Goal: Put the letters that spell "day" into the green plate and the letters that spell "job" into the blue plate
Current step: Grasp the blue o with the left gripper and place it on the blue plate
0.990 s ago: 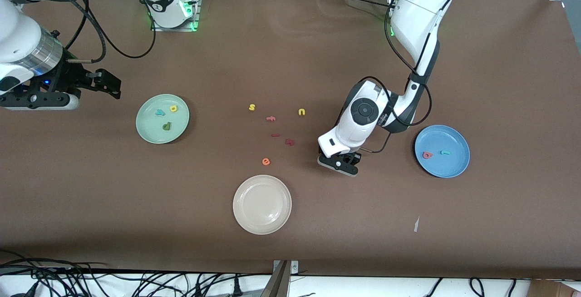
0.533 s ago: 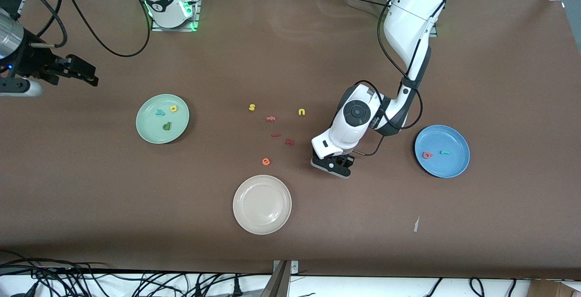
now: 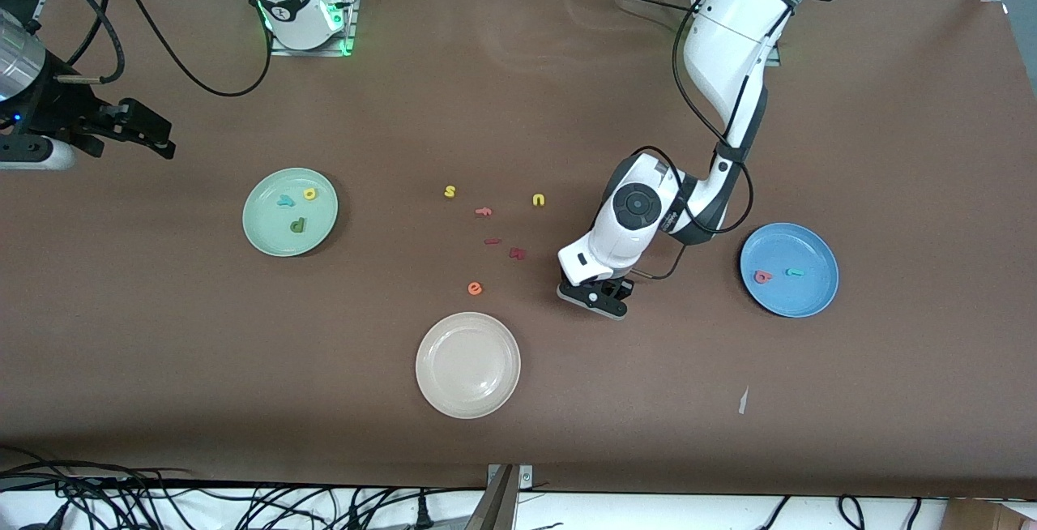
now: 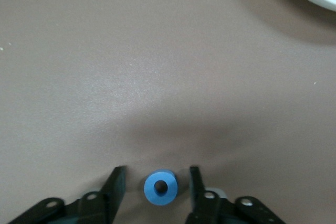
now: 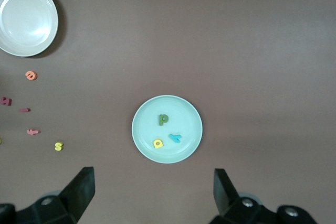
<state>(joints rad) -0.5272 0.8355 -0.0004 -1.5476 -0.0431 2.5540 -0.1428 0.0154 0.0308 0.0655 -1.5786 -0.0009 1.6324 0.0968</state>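
The blue ring-shaped o [image 4: 161, 187] lies flat on the table between the fingers of my left gripper [image 4: 156, 170], with a gap on each side; the gripper is open and down at the table [image 3: 595, 299]. In the front view the hand hides the o. The blue plate [image 3: 790, 303] holds the pinkish-red b [image 3: 762, 276] and teal j [image 3: 795, 272]. The green plate [image 3: 267, 234] holds the dark green d [image 3: 297, 225], yellow a [image 3: 309, 193] and teal y [image 3: 285, 200]. My right gripper [image 5: 155, 182] hangs open and empty, high over the table at the right arm's end [image 3: 154, 137], looking down on the green plate [image 5: 184, 111].
A cream-white plate [image 3: 467, 388] sits nearer the front camera than the loose letters: yellow s [image 3: 450, 190], yellow u [image 3: 538, 200], pink f [image 3: 484, 211], orange e [image 3: 475, 288] and two dark red pieces [image 3: 517, 253]. A scrap of tape [image 3: 744, 399] lies near the front edge.
The left gripper's fingers have drawn closer around the o, and its hand shifted slightly toward the right arm's end. The right arm rose and shifted slightly toward the table's edge, and is still moving.
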